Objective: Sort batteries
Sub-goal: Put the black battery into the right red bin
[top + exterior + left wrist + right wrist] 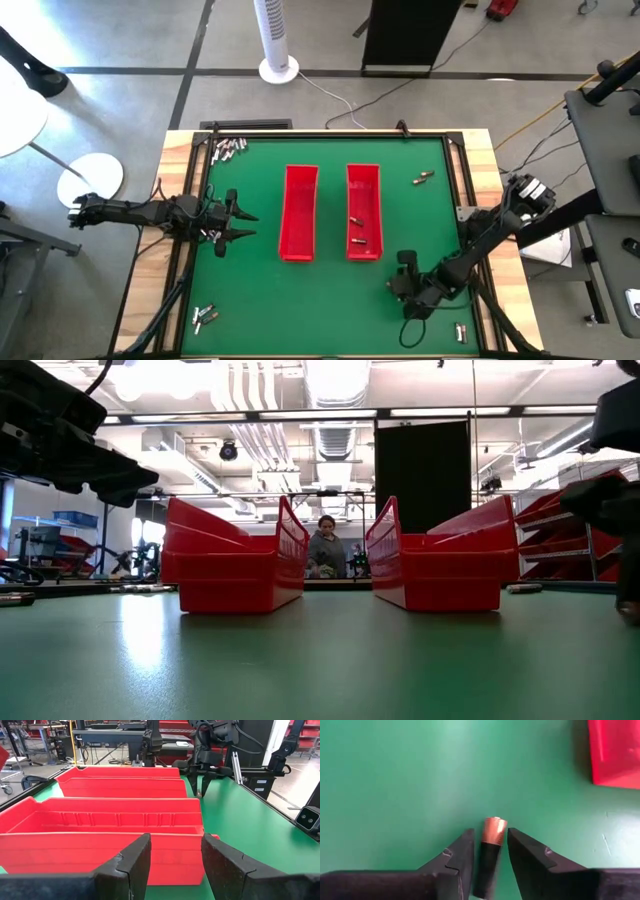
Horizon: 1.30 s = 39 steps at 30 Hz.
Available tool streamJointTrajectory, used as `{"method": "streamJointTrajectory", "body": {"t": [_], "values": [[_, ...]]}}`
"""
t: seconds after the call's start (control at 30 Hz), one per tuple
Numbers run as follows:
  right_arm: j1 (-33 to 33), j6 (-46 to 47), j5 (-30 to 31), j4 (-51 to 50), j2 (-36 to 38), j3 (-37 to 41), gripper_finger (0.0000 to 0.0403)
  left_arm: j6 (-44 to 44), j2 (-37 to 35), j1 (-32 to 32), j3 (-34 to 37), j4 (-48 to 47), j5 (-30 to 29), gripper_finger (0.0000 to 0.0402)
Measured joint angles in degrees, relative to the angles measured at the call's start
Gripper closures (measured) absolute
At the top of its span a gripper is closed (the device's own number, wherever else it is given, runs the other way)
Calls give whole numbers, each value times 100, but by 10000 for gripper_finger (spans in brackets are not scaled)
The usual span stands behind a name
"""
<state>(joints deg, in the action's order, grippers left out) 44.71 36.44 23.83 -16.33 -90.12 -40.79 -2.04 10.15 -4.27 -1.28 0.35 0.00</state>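
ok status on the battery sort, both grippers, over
Left gripper open, empty, beside the left red tray. Right gripper low over the mat, fingers straddling one copper-ended battery. Nothing in the way.

Two long red plastic trays [300,215] [364,210] lie side by side on the green table mat [270,300]; a white tower fan [275,40] stands beyond.

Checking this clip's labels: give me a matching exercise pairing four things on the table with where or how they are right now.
Things:
1. left red tray
2. right red tray
3. left gripper
4. right gripper

States:
A. jaws either side of a copper-ended battery on the green mat
B. holds a few batteries
C. jaws open with nothing between them, beside the left tray
D. no batteries visible inside

Pairs: 1-D, 2-B, 3-C, 4-A
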Motion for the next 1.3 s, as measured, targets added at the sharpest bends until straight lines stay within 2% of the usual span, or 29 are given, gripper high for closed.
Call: {"method": "streamJointTrajectory", "body": {"t": [0.5,0.73,1.0,1.17,1.3], "values": [[644,1308,782,1074,-183,837,307,0,0,-1,0,-1,1,247],[659,1308,821,1583,-294,1117,318,0,0,-2,0,-1,-1,247],[655,1308,775,1604,-353,1121,352,0,0,-1,0,-1,-1,247],[647,1299,630,1447,-315,1009,351,0,0,0,0,-1,-1,247],[620,1200,533,958,-185,668,349,0,0,-2,0,-1,0,247]]}}
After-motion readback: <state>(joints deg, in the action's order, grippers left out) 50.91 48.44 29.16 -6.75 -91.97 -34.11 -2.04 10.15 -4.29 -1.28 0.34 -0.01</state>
